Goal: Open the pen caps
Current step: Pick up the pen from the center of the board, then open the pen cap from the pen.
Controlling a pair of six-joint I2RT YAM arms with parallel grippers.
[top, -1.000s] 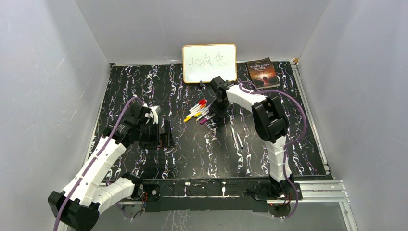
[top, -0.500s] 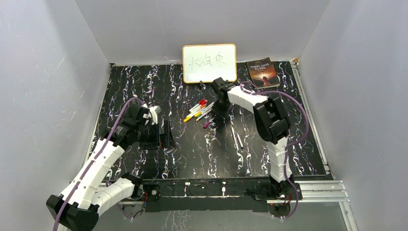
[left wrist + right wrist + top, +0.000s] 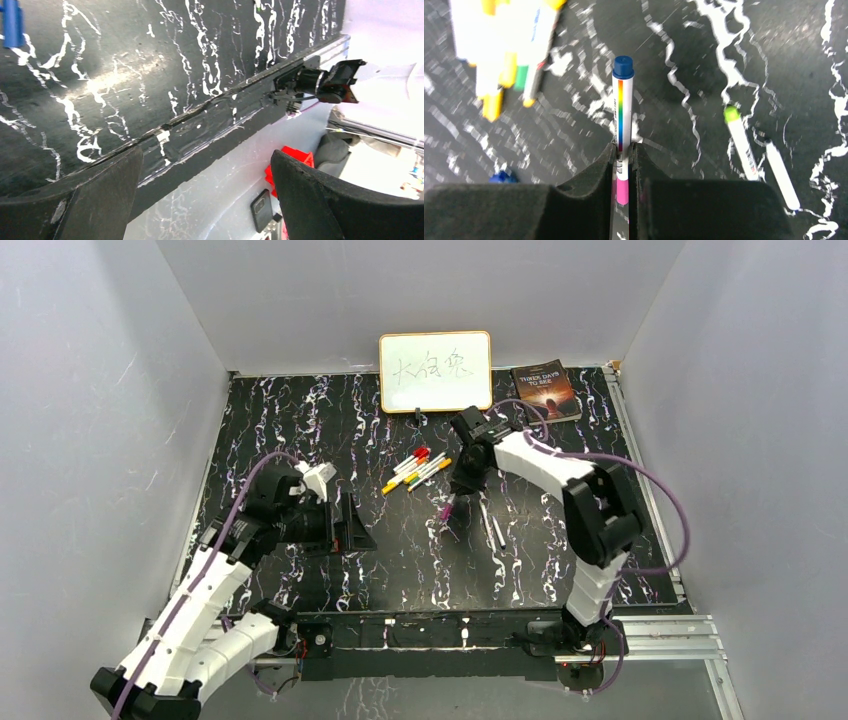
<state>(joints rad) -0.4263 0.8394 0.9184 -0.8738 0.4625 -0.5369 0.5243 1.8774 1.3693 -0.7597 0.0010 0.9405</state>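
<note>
My right gripper (image 3: 455, 488) is shut on one white pen with a rainbow stripe (image 3: 620, 110). It holds the pen just above the table, near the pile. The pen's blue cap (image 3: 623, 66) points away from the wrist, and a magenta band sits between the fingers. In the top view the pen's purple end (image 3: 445, 510) sticks out below the gripper. Several capped pens (image 3: 418, 468) lie in a pile, blurred at the upper left of the right wrist view (image 3: 499, 60). A small loose blue cap (image 3: 501, 176) lies on the table. My left gripper (image 3: 355, 530) is open and empty at the left, its jaws wide apart (image 3: 207, 160).
Two pens lie side by side right of the held pen (image 3: 492, 525), one with a green tip (image 3: 740, 142). A whiteboard (image 3: 435, 371) and a book (image 3: 546, 390) stand at the back edge. A blue object (image 3: 11, 22) shows at the top left of the left wrist view.
My right gripper has pulled one pen out of the pile and carried it nearer and to the right. The left gripper has shifted slightly right and turned.
</note>
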